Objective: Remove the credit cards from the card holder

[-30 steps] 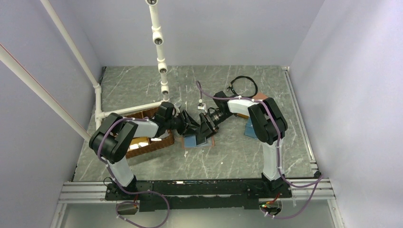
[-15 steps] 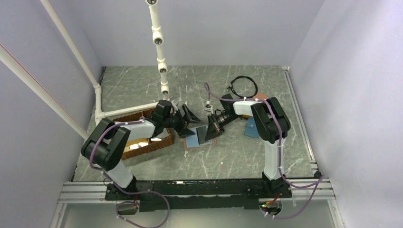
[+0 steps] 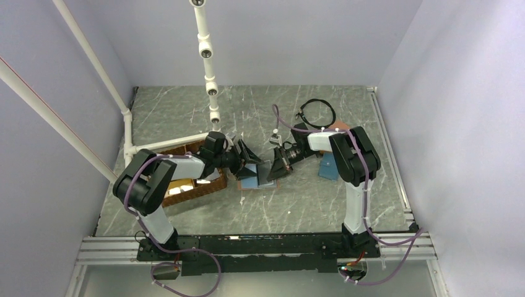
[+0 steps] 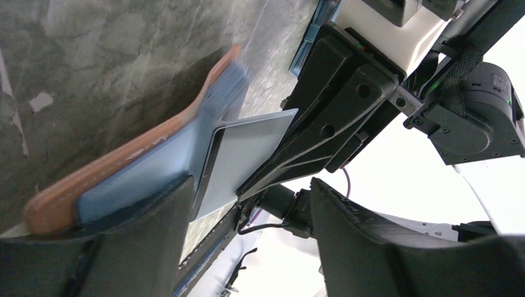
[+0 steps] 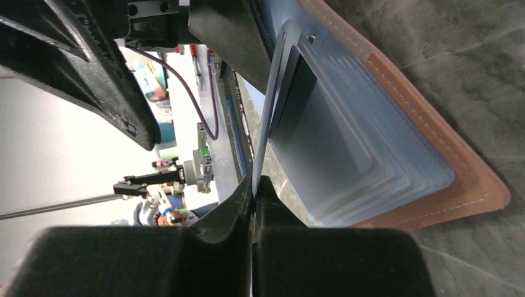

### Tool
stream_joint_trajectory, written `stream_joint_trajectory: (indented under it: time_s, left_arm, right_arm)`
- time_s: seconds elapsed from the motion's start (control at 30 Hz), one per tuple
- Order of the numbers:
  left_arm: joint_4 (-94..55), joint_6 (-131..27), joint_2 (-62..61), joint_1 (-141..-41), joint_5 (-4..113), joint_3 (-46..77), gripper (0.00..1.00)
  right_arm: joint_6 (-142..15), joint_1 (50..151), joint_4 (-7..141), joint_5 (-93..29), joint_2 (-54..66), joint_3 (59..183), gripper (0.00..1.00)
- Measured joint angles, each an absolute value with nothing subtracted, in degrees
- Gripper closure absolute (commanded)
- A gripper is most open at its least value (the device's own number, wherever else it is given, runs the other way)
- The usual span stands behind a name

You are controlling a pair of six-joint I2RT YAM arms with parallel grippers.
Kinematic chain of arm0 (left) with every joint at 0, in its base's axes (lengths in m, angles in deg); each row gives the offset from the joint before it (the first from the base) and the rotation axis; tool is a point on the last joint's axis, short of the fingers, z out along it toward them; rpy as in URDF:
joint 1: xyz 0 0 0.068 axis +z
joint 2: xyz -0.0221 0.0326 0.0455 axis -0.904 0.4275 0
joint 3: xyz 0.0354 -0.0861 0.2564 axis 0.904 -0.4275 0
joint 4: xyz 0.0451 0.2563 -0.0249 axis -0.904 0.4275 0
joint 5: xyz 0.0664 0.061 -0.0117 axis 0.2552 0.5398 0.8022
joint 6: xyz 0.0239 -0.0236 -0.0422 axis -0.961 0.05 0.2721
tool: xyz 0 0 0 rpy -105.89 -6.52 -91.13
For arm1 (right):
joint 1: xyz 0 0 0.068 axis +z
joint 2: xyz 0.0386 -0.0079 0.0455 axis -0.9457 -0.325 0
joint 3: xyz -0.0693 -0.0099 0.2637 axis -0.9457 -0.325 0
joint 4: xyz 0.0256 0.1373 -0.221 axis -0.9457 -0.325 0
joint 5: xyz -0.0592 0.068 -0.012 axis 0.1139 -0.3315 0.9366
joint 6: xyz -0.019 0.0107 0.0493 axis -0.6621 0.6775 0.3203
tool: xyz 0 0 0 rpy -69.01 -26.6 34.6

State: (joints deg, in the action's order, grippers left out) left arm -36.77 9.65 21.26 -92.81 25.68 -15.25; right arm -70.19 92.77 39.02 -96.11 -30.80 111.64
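The card (image 4: 251, 151) shows in the middle of my left wrist view as a grey sheet. Its lower-left end is tucked in a light-blue pocket, and its upper-right end is caught by the black fingers of my other arm. The card holder (image 4: 117, 167) lies open on the table (image 3: 297, 204), salmon outside down and blue pockets up. In the overhead view it sits just below centre, between my two arms. My right gripper (image 5: 254, 189) is pinched tight on the card's edge, which runs as a thin line from the fingertips at lower centre up toward the top of that view. The stacked pockets lie to its right, and I cannot tell whether more cards sit in them. My left gripper (image 4: 246, 189) is spread wide. One finger at the lower left overlaps the near end of the card holder, and the other at the lower right is clear of it. I cannot tell whether the first one presses down. Further out in the overhead view, a basket (image 3: 186, 192) stands at the left. A blue wallet (image 3: 326, 167) lies right of centre, and a black cable loop (image 3: 319, 111) lies above it.
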Motion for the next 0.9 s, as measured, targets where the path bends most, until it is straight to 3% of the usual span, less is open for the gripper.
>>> stream_joint_trajectory:
  time_s: [0.1,0.57,0.9]
  left_arm:
    - [-38.23,10.18,22.2,-92.81,25.0,-15.31,0.36]
    - [-44.22,11.86,24.63,-92.81,22.6,-15.4,0.35]
    - [-47.85,13.65,26.68,-92.79,21.55,-15.47,0.51]
  right_arm:
    - [-70.16,92.16,39.39,-97.25,-30.8,111.42,1.0]
    - [-68.83,90.65,41.16,-101.1,-30.8,110.5,1.0]
    - [-67.69,90.06,42.04,-103.07,-30.8,110.3,1.0]
